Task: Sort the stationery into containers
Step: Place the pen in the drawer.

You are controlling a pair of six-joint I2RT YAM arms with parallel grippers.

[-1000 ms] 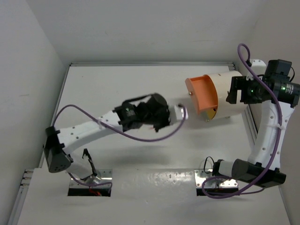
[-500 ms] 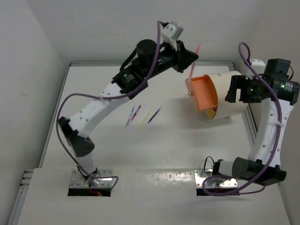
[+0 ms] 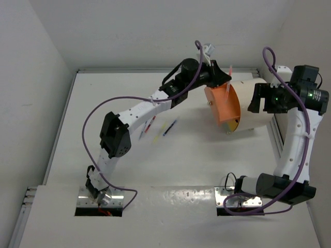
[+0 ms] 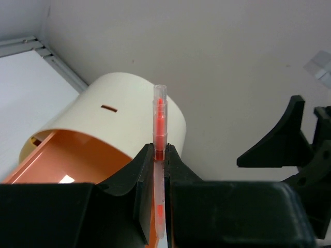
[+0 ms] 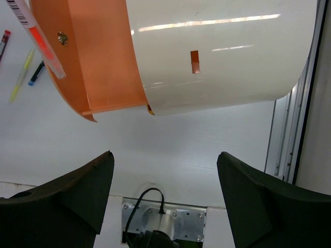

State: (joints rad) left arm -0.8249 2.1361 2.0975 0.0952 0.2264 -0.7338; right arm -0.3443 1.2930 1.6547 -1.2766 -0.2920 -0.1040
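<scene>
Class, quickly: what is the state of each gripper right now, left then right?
Left gripper: closed, holding a thin orange-red pen with a clear plastic barrel.
Right gripper: open, holding nothing.

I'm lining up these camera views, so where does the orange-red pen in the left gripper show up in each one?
Top external: orange-red pen upper centre-right, overlapping the orange drawer.
Left wrist: pen at centre, standing upright.
Right wrist: pen in the top left corner, slanting.
Shared landmark: the orange drawer, seen in all three.

txt: none legible | labels: pen (image 5: 36, 39) w/ barcode-type stripes, no readable chars
</scene>
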